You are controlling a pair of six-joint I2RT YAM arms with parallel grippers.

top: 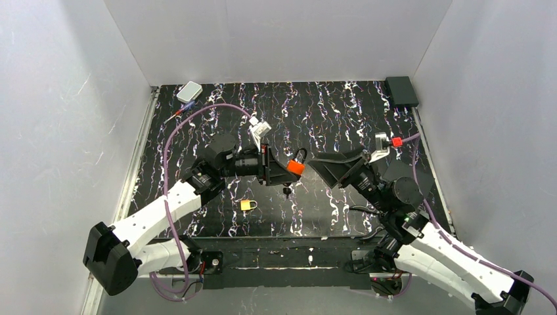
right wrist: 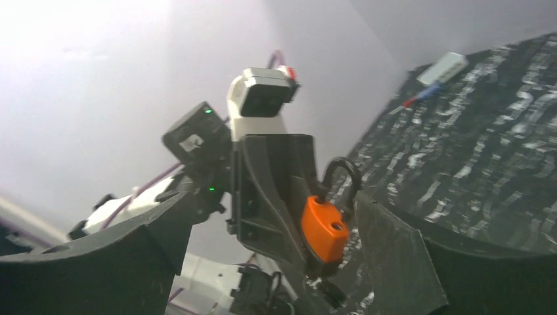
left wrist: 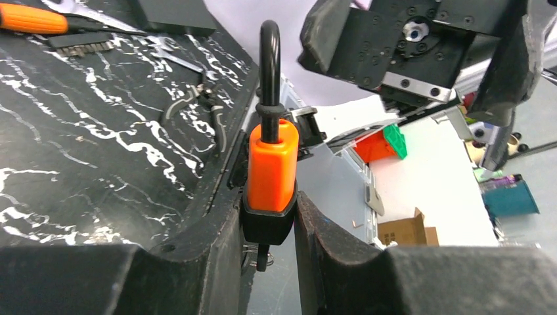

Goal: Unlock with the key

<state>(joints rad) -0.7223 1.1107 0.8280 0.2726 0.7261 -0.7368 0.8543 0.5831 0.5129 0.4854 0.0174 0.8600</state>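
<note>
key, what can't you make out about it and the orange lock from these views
- Key: left wrist view, only a dark stub under the orange padlock; left pincer hides the rest.
- Keyhole: every view, hidden under the padlock's base.
- Shackle, locked or free: too small in top view.

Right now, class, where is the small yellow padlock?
In the top view, the small yellow padlock lies on the table left of centre, toward the near edge, below and left of the orange padlock.
</note>
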